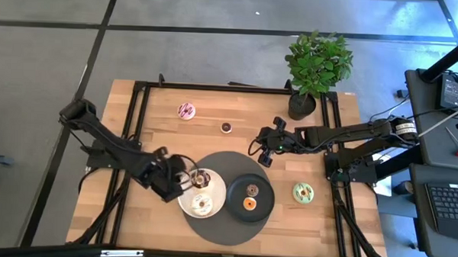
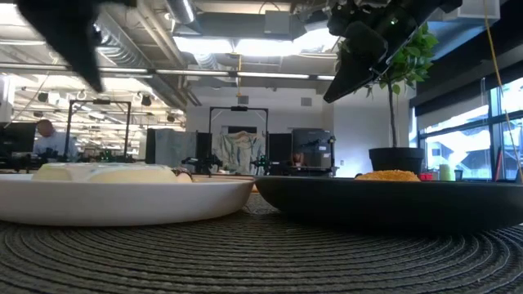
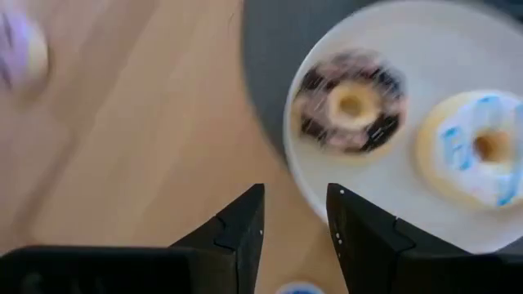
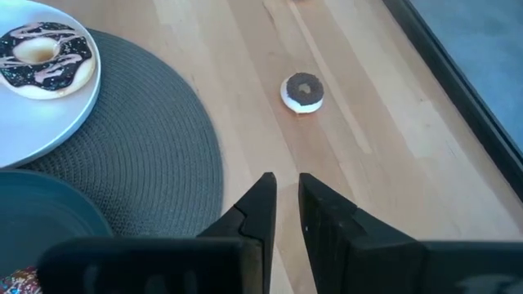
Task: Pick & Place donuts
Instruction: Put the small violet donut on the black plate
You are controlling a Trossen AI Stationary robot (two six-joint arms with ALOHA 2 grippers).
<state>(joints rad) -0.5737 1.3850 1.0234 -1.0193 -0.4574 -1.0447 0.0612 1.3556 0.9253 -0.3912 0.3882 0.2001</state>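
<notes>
On the white plate [image 1: 216, 195] lie a chocolate-sprinkled donut [image 1: 202, 178] [image 3: 351, 102] and a cream donut with blue icing [image 1: 202, 205] [image 3: 482, 147]. An orange mini donut [image 1: 251, 203] sits in the black plate [image 1: 263, 192]. On the bare wood rest a pink donut [image 1: 186, 110], a small brown-topped donut [image 1: 226, 127] [image 4: 303, 92] and a green donut [image 1: 303, 193]. My left gripper [image 1: 183, 180] [image 3: 294, 200] hovers open at the white plate's left edge, holding nothing. My right gripper [image 1: 259, 146] [image 4: 288, 186] hangs above the wood, right of the small brown donut, with a narrow gap and nothing in it.
Both plates stand on a round grey woven mat [image 1: 233, 232] [image 4: 163, 163]. A potted plant [image 1: 317, 67] stands at the table's far right corner. A black frame rail [image 1: 215, 87] runs around the tabletop. Bare wood lies along the far side and at the near right.
</notes>
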